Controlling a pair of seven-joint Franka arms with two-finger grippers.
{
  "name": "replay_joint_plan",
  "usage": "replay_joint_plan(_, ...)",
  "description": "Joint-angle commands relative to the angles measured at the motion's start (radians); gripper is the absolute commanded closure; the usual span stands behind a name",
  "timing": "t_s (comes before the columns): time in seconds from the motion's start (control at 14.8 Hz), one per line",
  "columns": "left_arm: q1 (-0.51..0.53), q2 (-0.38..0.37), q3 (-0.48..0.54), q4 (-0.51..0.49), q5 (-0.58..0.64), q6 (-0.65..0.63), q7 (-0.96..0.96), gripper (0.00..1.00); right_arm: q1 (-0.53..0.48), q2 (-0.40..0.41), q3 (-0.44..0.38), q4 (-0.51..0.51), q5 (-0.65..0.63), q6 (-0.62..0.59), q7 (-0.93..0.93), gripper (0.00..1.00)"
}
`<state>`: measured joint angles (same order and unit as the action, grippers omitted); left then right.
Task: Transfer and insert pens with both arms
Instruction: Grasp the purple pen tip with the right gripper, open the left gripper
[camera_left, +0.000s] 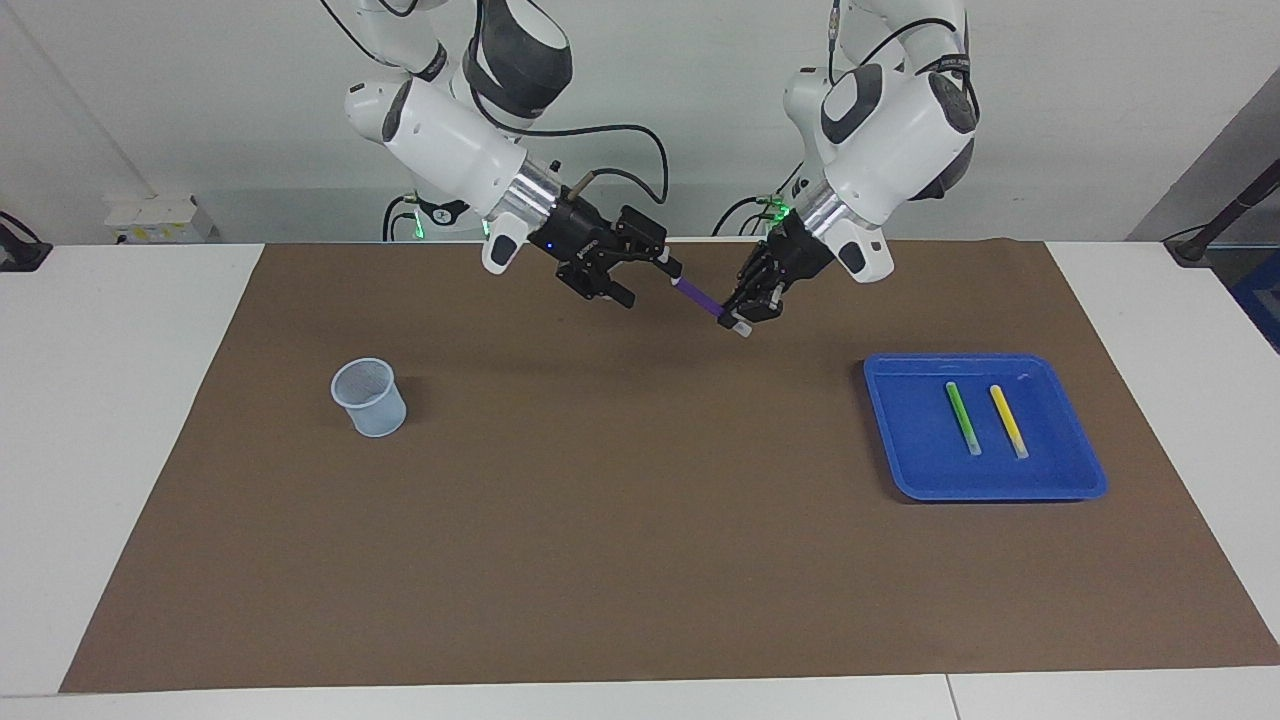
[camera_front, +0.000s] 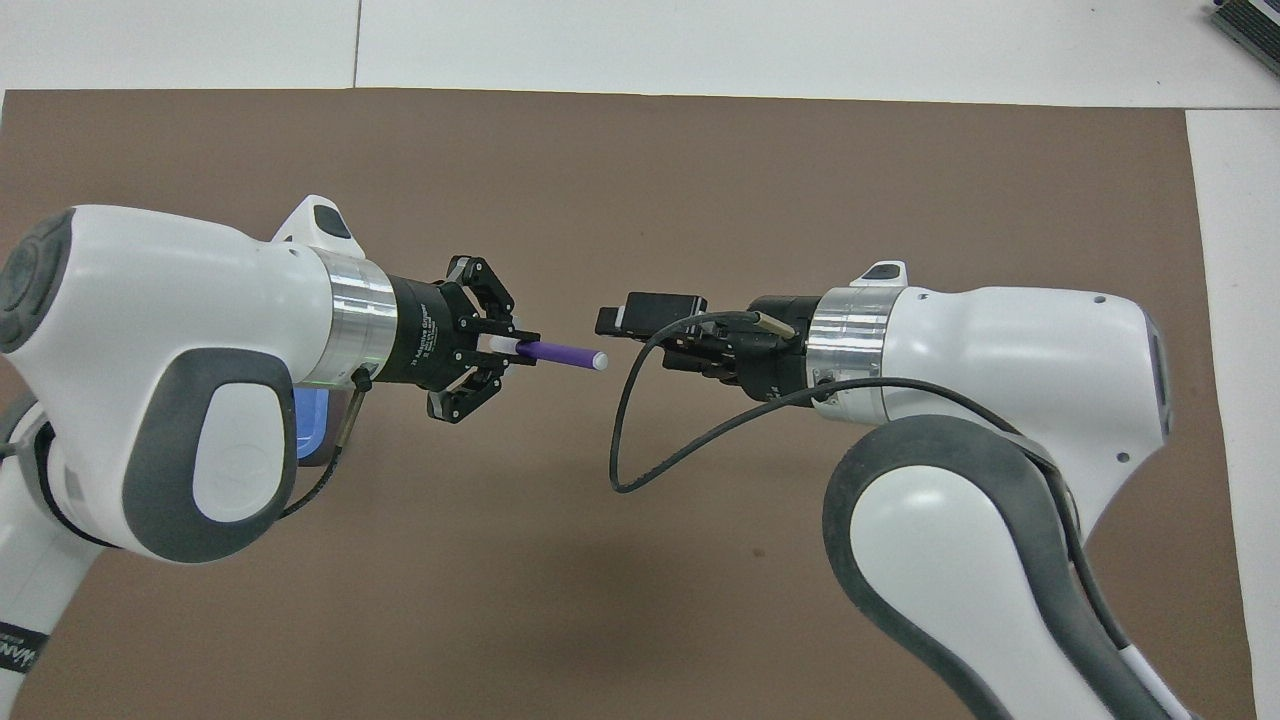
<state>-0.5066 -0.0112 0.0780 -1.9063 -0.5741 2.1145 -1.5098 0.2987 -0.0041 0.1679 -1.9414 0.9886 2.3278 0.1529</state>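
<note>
Purple pen at the handover

Your left end effector (camera_left: 742, 310) clamps the light, stiff purple pen (camera_left: 697, 294); take its free end with the wide-open right end effector (camera_left: 650, 275).

purple marker pen with a pale cap (camera_left: 700, 296), bright green pen (camera_left: 963, 417) and yellow pen (camera_left: 1008, 421) on a solid blue plastic tray (camera_left: 1060, 480), pale blue mesh-patterned cup (camera_left: 370, 398), plain brown table mat (camera_left: 620, 520), white-and-grey arms

One camera faces the robots from high across; another looks steeply down; both share the mat (camera_left: 640, 520).
</note>
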Motion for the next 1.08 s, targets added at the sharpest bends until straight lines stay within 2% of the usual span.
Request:
replay_joint_plan(0.0,-0.012,-0.023,0.012,-0.033,-0.016,0.028,-0.027,1.0,0.022,0.004,-0.001,0.002,0.028,0.021,-0.036,0.08)
replay_joint_plan(0.14,-0.018,-0.023,0.012,-0.033,-0.02,0.03,-0.03,1.0,0.025,0.006,0.001,0.002,0.028,0.039,-0.038,0.16)
replay_joint_plan(0.41,-0.026,-0.024,0.012,-0.033,-0.032,0.033,-0.047,1.0,0.059,0.027,0.001,0.002,0.027,0.102,-0.05,0.25)
replay_joint_plan(0.54,-0.026,-0.024,0.012,-0.033,-0.032,0.035,-0.05,1.0,0.066,0.039,0.001,0.002,0.027,0.117,-0.055,0.34)
replay_joint_plan(0.68,-0.029,-0.024,0.012,-0.033,-0.032,0.036,-0.055,1.0,0.068,0.044,0.001,0.004,0.024,0.117,-0.062,0.5)
replay_joint_plan(0.81,-0.036,-0.024,0.012,-0.033,-0.032,0.05,-0.056,1.0,0.068,0.044,0.001,0.004,0.024,0.117,-0.07,0.57)
replay_joint_plan(0.95,-0.036,-0.024,0.012,-0.033,-0.032,0.05,-0.058,1.0,0.068,0.044,0.001,0.004,0.024,0.116,-0.065,0.81)
replay_joint_plan(1.01,-0.036,-0.024,0.012,-0.033,-0.032,0.05,-0.058,1.0,0.068,0.044,0.001,0.004,0.024,0.114,-0.062,0.89)
